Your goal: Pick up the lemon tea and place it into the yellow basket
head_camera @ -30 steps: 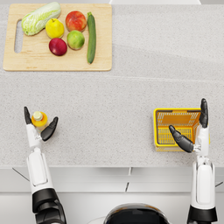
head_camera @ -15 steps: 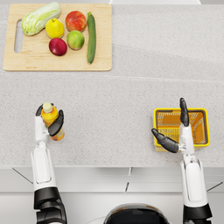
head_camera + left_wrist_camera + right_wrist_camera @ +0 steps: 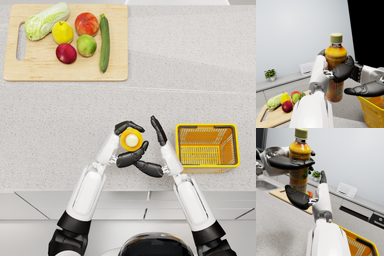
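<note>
The lemon tea, an amber bottle with a pale cap, is upright and lifted off the counter, and my left hand grips it around the middle. In the left wrist view the bottle sits between that hand's dark fingers. My right hand is open with fingers spread, close to the bottle's right side; I cannot tell whether it touches. The right wrist view shows the bottle just beyond the right hand. The yellow basket stands empty on the counter, right of both hands.
A wooden cutting board lies at the far left of the counter with a cabbage, several fruits and a cucumber on it. The speckled counter's front edge runs just below the hands.
My left hand has carried the bottle from the counter's left side rightward to the middle. My right hand has moved left, away from the basket, to the bottle.
</note>
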`<state>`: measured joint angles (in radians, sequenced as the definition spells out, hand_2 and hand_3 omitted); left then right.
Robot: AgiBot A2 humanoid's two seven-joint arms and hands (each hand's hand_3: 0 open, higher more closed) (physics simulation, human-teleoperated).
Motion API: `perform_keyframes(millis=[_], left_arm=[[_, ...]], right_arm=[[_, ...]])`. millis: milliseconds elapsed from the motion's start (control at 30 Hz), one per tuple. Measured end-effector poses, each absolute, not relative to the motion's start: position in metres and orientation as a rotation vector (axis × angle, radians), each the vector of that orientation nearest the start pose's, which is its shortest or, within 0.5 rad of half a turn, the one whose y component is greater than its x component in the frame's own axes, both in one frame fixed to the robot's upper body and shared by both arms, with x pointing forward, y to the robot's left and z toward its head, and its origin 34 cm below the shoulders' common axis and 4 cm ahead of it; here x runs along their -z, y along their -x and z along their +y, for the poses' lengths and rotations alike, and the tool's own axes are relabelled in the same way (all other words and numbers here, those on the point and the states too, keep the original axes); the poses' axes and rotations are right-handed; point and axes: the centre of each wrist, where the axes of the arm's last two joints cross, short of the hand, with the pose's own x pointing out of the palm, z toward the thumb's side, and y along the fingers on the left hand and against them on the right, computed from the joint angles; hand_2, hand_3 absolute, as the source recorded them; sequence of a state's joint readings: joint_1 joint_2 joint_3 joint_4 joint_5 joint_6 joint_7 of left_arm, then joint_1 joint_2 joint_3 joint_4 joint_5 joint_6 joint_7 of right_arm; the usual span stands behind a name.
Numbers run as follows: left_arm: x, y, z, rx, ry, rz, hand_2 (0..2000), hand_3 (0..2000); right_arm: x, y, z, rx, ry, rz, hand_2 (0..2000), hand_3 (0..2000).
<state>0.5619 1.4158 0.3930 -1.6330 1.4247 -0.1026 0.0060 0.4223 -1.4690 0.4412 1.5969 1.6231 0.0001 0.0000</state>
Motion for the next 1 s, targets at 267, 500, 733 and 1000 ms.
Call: perform_keyframes(millis=[267, 500, 733, 1000], left_arm=[[-0.254, -0.269, 0.095, 2.097, -0.61, -0.336, 2000, 2000], [-0.248, -0.268, 0.1, 2.092, -0.612, -0.309, 0, 1020], [-0.253, -0.274, 0.15, 1.848, -0.561, -0.344, 0, 0], [-0.255, -0.286, 0.244, 1.481, -0.476, -0.357, 0, 0]], right_arm=[[-0.22, -0.29, -0.095, -2.126, 0.591, -0.137, 2000, 653], [-0.219, -0.291, -0.097, -2.193, 0.608, -0.087, 2000, 2000], [-0.252, -0.302, -0.133, -1.93, 0.603, -0.246, 2000, 2000], [-0.256, -0.3, -0.224, -1.669, 0.527, -0.278, 2000, 2000]])
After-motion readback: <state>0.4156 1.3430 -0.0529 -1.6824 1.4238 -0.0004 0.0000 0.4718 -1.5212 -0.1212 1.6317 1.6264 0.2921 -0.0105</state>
